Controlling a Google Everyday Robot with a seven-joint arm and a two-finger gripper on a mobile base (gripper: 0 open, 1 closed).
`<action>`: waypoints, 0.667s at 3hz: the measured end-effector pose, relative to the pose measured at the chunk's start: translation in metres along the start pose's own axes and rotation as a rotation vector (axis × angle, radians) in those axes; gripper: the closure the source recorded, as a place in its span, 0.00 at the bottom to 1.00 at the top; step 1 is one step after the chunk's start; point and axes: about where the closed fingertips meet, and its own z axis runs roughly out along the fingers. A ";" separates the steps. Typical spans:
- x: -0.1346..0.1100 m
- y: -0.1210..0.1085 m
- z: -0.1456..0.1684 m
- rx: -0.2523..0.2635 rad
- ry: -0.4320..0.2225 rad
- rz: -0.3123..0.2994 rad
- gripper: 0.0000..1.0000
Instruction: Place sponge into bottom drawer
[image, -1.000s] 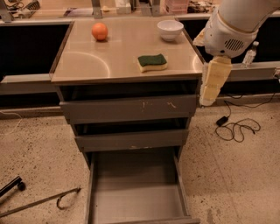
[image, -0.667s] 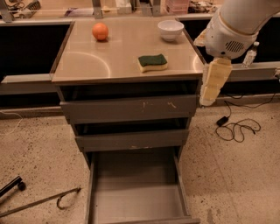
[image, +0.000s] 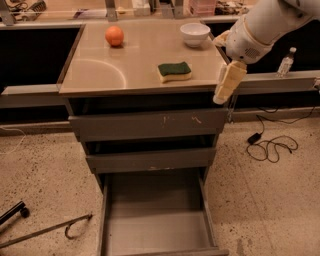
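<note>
The sponge (image: 174, 71) lies flat on the beige cabinet top, right of centre, dark green side up over pale yellow foam. The bottom drawer (image: 157, 225) is pulled wide out below, and its flat grey floor is bare. My gripper (image: 221, 95) hangs pointing down at the right front corner of the cabinet top, right of the sponge and apart from it. It holds nothing that I can see. The white arm reaches in from the upper right.
An orange ball (image: 114, 35) and a white bowl (image: 195, 33) sit at the back of the top. Two closed grey drawers (image: 150, 125) lie above the open one. A black cable (image: 270, 147) lies on the floor at right, a metal rod (image: 45, 231) at left.
My gripper has moved a little to the left, closer to the cabinet's right front corner. The sponge and drawer have not moved.
</note>
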 end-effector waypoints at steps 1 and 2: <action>0.002 -0.038 0.040 0.015 -0.079 0.013 0.00; 0.002 -0.039 0.040 0.015 -0.079 0.013 0.00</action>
